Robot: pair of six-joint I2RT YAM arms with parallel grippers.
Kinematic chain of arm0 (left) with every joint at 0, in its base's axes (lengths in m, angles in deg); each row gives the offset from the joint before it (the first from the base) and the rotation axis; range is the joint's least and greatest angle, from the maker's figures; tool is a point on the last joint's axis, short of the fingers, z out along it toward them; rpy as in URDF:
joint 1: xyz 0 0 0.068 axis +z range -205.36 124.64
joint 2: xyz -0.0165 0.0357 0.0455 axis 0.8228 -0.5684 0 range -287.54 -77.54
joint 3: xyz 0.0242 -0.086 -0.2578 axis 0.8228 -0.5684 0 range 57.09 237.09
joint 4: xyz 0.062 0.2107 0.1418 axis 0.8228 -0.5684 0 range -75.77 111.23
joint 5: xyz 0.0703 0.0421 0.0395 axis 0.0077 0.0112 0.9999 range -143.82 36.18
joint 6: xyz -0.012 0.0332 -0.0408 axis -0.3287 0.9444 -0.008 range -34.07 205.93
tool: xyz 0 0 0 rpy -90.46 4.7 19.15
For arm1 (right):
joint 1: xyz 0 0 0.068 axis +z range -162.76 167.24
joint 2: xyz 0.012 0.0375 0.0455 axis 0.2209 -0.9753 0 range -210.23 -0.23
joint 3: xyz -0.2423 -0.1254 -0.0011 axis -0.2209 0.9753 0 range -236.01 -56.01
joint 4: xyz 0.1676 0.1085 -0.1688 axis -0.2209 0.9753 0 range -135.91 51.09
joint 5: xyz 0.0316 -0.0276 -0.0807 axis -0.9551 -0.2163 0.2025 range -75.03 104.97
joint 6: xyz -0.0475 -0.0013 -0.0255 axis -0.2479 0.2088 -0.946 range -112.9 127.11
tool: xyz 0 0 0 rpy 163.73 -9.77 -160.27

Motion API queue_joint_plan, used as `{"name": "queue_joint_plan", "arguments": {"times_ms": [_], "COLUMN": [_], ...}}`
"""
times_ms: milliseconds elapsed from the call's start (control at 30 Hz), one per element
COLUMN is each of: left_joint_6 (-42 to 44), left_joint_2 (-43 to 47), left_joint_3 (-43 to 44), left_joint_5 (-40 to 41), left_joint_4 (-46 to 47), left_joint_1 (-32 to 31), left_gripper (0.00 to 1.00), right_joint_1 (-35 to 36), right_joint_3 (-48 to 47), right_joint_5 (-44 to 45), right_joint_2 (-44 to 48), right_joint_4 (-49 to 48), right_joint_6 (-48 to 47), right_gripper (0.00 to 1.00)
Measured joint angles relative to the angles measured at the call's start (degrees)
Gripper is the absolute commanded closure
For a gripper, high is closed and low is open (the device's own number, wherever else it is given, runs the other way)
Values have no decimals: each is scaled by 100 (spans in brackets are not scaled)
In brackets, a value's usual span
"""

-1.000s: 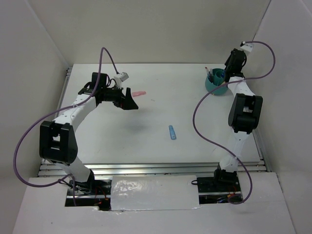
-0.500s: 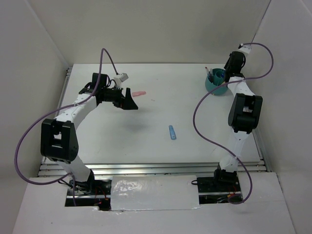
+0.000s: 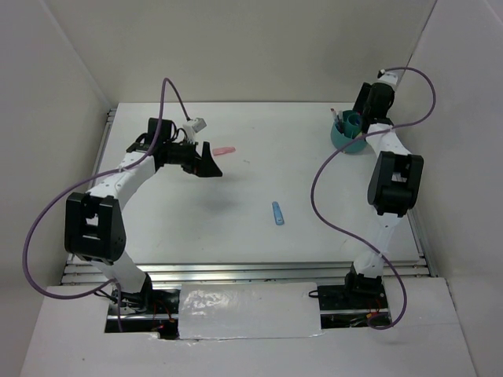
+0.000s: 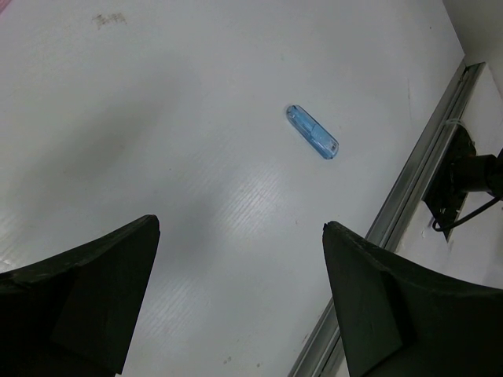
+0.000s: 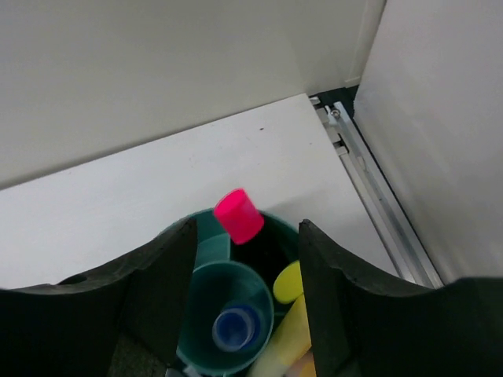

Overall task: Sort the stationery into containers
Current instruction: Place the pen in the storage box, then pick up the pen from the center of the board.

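Right gripper (image 5: 245, 228) hangs directly over the teal organiser cup (image 3: 349, 143), its two black fingers parted and gripping nothing. A marker with a bright pink cap (image 5: 240, 216) stands in the cup and shows in the gap between them, touching neither finger.

The cup is round, with a narrower teal tube inside it. A pen with a blue top (image 5: 233, 327) stands in that tube. Beside the tube, on the side toward the right wall, are two yellow highlighters (image 5: 287, 283).

Left gripper (image 4: 240, 226) is far from the cup, across the white table (image 3: 236, 196) on the left arm's side. It is spread wide and empty.

A flat pink eraser (image 3: 225, 149) lies on the table well to the left of the cup, just beside the left gripper. A small translucent blue USB stick (image 3: 277, 213) lies flat on the table. It is left of the cup and nearer the arm bases, well apart from both the cup and the eraser.

Only the tops of the things in the cup show, as their bodies are sunk inside. The right gripper's fingers cut off the cup's near rim and its base. The pink-capped marker stands in the space between the inner tube and the cup's wall. From above, the cup's contents are too small to tell apart, and the eraser does not touch the left gripper.
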Motion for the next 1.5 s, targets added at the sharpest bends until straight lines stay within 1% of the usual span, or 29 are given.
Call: {"name": "queue_joint_plan", "arguments": {"times_ms": [133,200,333,467,533,600,667,733,900,1000,1067,1233,1500], "left_joint_6": [-7,-13,-17,-20,-13,-22,-52,-133,-157,-173,-208,-293,-297], "left_joint_2": [273,540,1051,1351,1469,1604,1755,1873,2122,2380,2465,2483,2302], "left_joint_3": [-168,-323,-525,-557,-636,-772,-938,-1043,-1235,-1478,-1543,-1556,-1556], "left_joint_5": [55,140,442,911,1126,1311,1521,1751,2229,2334,2339,2332,2275], "left_joint_4": [11,7,-125,-391,-470,-557,-638,-778,-918,-938,-966,-966,-968], "left_joint_1": [0,2,2,11,35,63,81,85,103,116,120,127,164], "left_gripper": [3,3,1,1,1,1,1,1,1,1,1,1,1], "right_joint_1": [125,247,634,1268,1690,2022,2542,2905,3521,3582,3571,3582,3613], "right_joint_3": [267,437,697,638,623,804,1119,1285,1202,990,887,874,748], "right_joint_5": [-337,-529,-1027,-1641,-1860,-1996,-2111,-2205,-2380,-2402,-2396,-2382,-2402], "right_joint_2": [570,1034,2236,3265,3499,3582,3510,3178,1665,920,649,481,98], "right_joint_4": [334,577,1126,2046,2551,2850,3281,3810,5018,5646,5917,6299,6533], "right_joint_6": [-396,-616,-1036,-1405,-1475,-1482,-1482,-1453,-1163,-951,-835,-660,-538], "right_gripper": [47,50,52,57,57,56,53,49,49,49,48,45,41]}}
